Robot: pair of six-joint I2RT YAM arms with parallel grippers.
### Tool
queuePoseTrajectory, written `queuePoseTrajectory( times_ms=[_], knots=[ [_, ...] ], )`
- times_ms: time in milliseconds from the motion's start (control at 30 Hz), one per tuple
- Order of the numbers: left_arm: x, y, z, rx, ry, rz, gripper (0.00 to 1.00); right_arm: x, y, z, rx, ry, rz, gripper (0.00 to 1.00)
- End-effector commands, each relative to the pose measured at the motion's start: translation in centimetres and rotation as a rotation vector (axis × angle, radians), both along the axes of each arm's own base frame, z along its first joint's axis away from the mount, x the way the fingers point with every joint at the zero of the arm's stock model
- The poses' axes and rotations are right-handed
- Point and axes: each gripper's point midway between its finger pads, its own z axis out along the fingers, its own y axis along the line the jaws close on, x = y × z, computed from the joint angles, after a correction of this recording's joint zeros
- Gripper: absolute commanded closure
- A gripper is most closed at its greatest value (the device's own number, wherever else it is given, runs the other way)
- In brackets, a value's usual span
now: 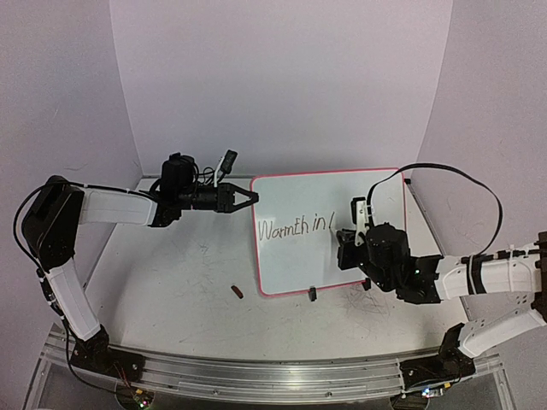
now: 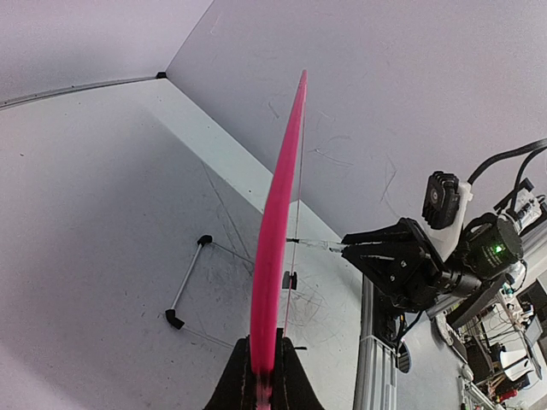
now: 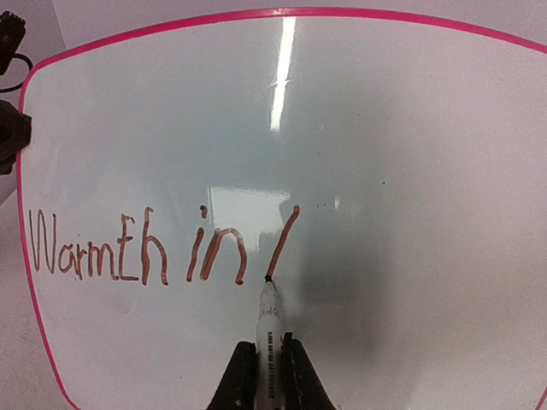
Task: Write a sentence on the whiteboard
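Scuffed grey table (image 1: 171, 282) is enclosed by plain pale walls (image 1: 282, 85). Upon it, right of centre, the whiteboard (image 1: 308, 256) is propped, its pink edge clamped by the left hand (image 1: 250, 198); a marker (image 3: 267, 316) is gripped by the right hand (image 3: 267, 366), tip pressed to the board.

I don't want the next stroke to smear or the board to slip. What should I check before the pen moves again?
1. Left fingers clamped on the whiteboard: ok, shut on its pink frame edge.
2. Marker held in the right fingers: ok, straight between them.
3. Marker tip on the board: ok, it appears to touch at the lower end of the slanted stroke.
4. Room to the right of the writing: ok, bare white there.
5. Board's black feet seated on the table: ok, they appear to rest on it.
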Motion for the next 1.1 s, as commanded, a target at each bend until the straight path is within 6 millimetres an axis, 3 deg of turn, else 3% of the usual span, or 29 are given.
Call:
queuePoseTrajectory(
  times_ms=[0,133,233,467,700,1067],
  knots=[
    [-1.5,-1.2,-0.5,0.029,0.010,-0.039,1.00,-0.5,-1.1,-1.5,-0.031,0.040,-0.037,1.00],
    [-1.6,-1.2,-0.5,0.028,0.009,-0.041,1.00,-0.2,-2.0,-1.0,-0.034,0.020,-0.085,1.00],
    [-1.6,-1.2,-0.5,0.029,0.009,-0.040,1.00,-0.1,-2.4,0.5,-0.013,-0.015,-0.108,1.00],
    [-1.5,-1.3,-0.5,0.029,0.007,-0.040,1.00,-0.4,-0.2,4.7,0.076,-0.113,0.036,1.00],
    [-1.6,-1.2,-0.2,0.026,0.001,-0.038,1.00,1.2,0.4,4.0,0.034,-0.102,0.013,1.00],
    [-1.6,-1.2,-0.2,0.027,0.000,-0.039,1.00,1.3,0.5,4.1,0.038,-0.111,0.016,1.00]
  ],
)
